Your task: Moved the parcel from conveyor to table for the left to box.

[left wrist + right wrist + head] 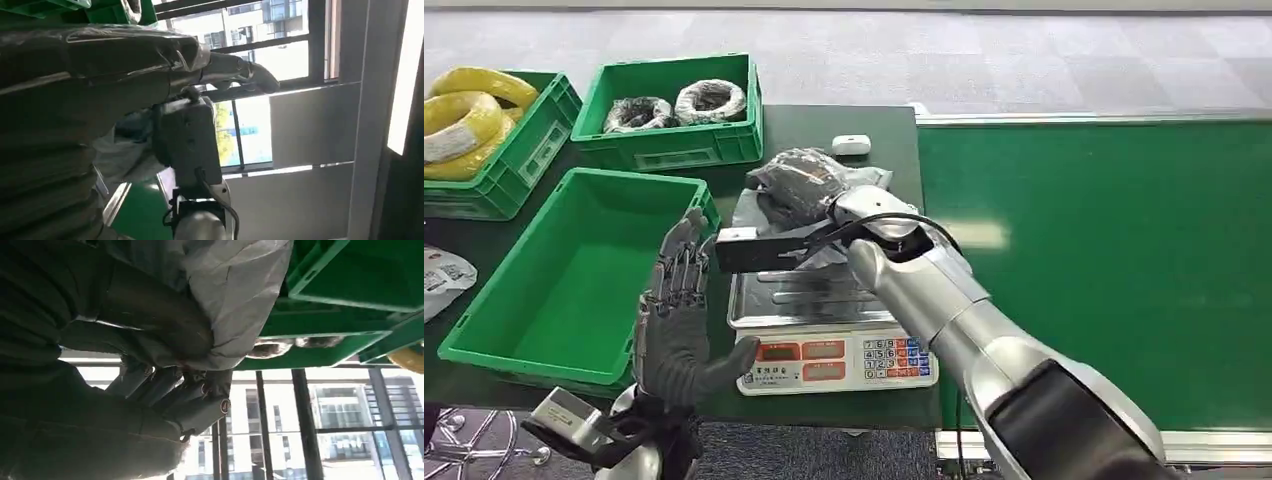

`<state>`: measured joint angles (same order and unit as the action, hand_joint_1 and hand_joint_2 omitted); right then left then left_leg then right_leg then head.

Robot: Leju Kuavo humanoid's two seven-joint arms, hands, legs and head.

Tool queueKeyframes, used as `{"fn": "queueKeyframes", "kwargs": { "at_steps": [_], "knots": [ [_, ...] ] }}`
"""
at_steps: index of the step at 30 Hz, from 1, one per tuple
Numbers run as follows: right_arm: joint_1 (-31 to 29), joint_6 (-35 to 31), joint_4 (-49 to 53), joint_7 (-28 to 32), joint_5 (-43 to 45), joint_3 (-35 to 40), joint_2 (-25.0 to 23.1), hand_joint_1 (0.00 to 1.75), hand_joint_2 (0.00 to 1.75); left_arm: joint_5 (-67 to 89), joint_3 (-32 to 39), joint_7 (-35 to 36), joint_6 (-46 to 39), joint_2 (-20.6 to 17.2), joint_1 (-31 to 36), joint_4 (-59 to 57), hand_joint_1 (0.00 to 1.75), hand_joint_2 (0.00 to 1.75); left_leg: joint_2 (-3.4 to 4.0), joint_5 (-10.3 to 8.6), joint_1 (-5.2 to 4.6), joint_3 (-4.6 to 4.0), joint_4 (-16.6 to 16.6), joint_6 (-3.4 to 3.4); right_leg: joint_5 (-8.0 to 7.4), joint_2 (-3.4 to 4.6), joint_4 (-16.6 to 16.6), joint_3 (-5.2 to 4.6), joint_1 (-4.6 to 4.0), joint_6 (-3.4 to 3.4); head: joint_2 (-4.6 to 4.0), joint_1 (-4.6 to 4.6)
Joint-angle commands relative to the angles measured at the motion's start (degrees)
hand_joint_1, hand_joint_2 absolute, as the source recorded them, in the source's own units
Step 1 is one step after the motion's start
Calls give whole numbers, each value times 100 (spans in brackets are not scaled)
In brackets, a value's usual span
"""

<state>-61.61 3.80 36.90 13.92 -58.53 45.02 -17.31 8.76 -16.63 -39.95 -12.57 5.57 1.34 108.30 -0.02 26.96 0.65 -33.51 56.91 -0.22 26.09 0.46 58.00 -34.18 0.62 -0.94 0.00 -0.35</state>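
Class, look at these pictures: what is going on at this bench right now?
The robot's right hand grips a grey bagged parcel and holds it over the scale on the dark table. Its left hand is raised, open and holding nothing, beside the empty green bin. The conveyor to the right is bare.
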Motion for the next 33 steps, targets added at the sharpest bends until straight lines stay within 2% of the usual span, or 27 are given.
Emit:
{"fn": "queueKeyframes", "kwargs": {
  "at_steps": [1,7,8,11,15,16,22,29,31,33],
  "knots": [
    [-249,160,-529,173,525,713,-269,175,175,66,220,8,33,144,178,-205,0,175,1,1,-2,8,-2,2,2,-2,-1,8,1,2,0,0],
    [-56,-24,-792,201,1596,1468,-269,173,175,17,96,-5,-226,79,249,-207,0,175,1,1,-1,19,-10,1,2,-4,-10,20,-1,4,0,2],
    [-9,-105,-843,191,1660,1506,-269,0,175,29,96,-5,-257,105,231,-175,0,175,-1,1,0,27,-17,1,2,-6,-16,28,-1,6,0,0],
    [9,-216,-950,166,1722,1488,-269,0,175,48,99,-2,-304,156,222,-97,0,175,-4,1,0,17,-9,1,2,-8,-10,20,-2,4,0,2],
    [-260,-422,-980,174,1868,1275,-269,0,175,76,126,25,-426,242,251,-85,0,175,-5,0,-1,7,0,3,2,-10,-2,11,0,3,0,2],
    [-338,-406,-980,183,1895,1218,-269,0,0,80,116,25,-459,250,267,-108,0,175,-3,0,-2,-1,3,3,2,-7,3,1,2,2,0,0],
    [-570,-560,-920,365,1873,600,-259,0,0,35,-54,-5,-652,171,336,-248,0,175,-8,0,-2,0,4,2,3,-12,3,3,1,3,0,0],
    [-559,-557,-895,397,1847,534,-241,0,0,28,-50,-5,-656,166,342,-251,0,175,-8,-1,-2,9,-2,2,2,-12,-3,11,1,3,0,2],
    [-498,-795,-643,573,1896,118,-174,0,0,52,-14,-5,-642,221,351,-254,0,175,-10,-1,-2,9,-1,2,2,-14,-4,12,1,3,0,0],
    [-381,-929,58,652,1803,-462,18,0,0,111,56,-5,-635,294,347,-230,0,175,-15,-2,0,4,2,3,2,-20,-2,10,-1,3,0,2]
  ]
}}
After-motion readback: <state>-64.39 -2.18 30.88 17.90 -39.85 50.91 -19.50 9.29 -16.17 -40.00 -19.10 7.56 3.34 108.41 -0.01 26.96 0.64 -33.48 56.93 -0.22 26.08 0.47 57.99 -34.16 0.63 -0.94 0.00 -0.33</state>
